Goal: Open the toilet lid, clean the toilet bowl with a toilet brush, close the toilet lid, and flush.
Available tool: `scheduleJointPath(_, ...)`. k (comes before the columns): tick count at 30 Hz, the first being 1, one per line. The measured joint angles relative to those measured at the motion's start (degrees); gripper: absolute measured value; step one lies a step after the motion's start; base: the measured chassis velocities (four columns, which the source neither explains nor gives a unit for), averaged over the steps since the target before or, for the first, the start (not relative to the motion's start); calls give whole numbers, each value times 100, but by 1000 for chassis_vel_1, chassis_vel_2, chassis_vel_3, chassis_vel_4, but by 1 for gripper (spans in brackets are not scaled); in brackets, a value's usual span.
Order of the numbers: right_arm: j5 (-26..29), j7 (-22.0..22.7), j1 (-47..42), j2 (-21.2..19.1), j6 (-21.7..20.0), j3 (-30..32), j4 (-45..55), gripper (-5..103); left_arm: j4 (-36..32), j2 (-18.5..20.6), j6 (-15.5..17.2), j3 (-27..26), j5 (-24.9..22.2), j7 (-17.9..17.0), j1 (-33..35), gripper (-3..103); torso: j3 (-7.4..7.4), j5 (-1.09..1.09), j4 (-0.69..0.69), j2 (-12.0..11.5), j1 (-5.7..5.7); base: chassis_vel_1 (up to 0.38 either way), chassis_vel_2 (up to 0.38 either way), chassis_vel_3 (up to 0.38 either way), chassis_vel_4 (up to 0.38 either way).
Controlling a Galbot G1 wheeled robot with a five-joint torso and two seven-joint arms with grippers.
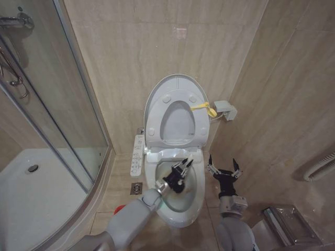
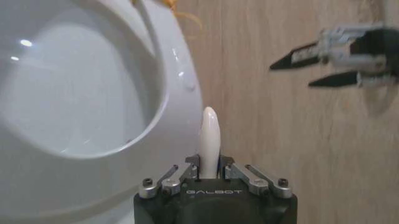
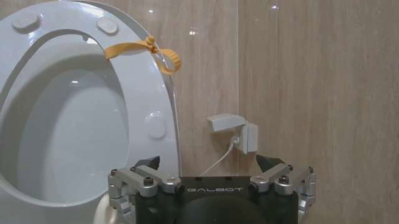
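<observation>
Against the beige tiled wall, your glossy white oval toilet lid (image 1: 175, 86) stands open while the left tool (image 1: 181, 168) pinches the white-handled toilet brush (image 2: 210, 135) over the stained white ceramic toilet bowl (image 1: 194, 201), the right tool (image 1: 224, 168) waits spread beside it, and closing and flushing remain.

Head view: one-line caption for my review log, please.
Lid raised, left claw holds the toilet brush over the stained bowl; right claw open beside it.

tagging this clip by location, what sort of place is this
Most likely a small tiled bathroom: a white ceramic toilet bowl with its glossy white oval lid raised, beside a glass-walled shower enclosure with a white tray.
</observation>
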Motion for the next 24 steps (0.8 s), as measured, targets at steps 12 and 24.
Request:
scheduleJointPath(12,0,1,0,0,0,0,0,100,-122,-95,125,70,-27,-106,187,20,0,1,2,0,0,0,0,0,0)
scheduleJointPath(24,0,0,0,0,0,0,0,100,346,-251,39,81,-14,25,6,20,0,1,1,0,0,0,0,0,0)
